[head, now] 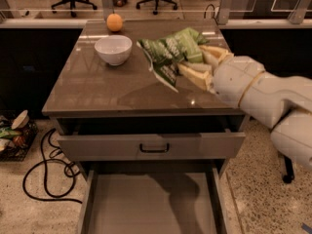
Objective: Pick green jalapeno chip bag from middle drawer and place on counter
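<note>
The green jalapeno chip bag (171, 52) is held in the air above the right part of the counter (97, 84), tilted. My gripper (195, 62) comes in from the right and is shut on the bag's right side, with one cream finger (192, 76) under it and another (209, 51) behind it. The middle drawer (151, 204) is pulled open at the bottom, with a bare grey floor.
A white bowl (113, 49) stands on the counter's left half. An orange fruit (114, 22) sits at the back edge. A grey drawer with a black loop handle (154, 147) is slightly open below the top. Cables (44, 174) and a basket (12, 135) lie on the floor to the left.
</note>
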{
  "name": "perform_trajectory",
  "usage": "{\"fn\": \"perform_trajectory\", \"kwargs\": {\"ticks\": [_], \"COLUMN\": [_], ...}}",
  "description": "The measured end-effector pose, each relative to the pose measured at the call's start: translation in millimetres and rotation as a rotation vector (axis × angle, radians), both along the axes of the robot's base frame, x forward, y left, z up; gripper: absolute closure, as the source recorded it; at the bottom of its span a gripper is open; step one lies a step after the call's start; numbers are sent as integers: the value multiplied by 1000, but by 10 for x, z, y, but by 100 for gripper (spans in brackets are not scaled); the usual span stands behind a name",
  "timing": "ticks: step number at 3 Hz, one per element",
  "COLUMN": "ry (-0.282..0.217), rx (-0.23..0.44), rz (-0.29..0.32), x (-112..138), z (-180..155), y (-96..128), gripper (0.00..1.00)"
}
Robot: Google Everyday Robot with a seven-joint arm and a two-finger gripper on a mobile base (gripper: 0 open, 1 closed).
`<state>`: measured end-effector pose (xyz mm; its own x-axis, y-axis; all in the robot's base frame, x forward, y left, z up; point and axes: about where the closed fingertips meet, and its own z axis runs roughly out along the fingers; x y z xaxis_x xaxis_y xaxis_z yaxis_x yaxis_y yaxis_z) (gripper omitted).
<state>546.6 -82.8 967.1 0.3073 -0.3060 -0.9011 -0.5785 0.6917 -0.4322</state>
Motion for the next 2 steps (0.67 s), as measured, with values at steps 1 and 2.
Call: {"fn": "perform_trajectory", "kwargs": {"ticks": [1,2], "ry": [75,109], "rx": [-66,-94], "rz": [-131,-152], "x": [619,878], "z": [142,206], "y": [-522,-682], "gripper": [100,100]}}
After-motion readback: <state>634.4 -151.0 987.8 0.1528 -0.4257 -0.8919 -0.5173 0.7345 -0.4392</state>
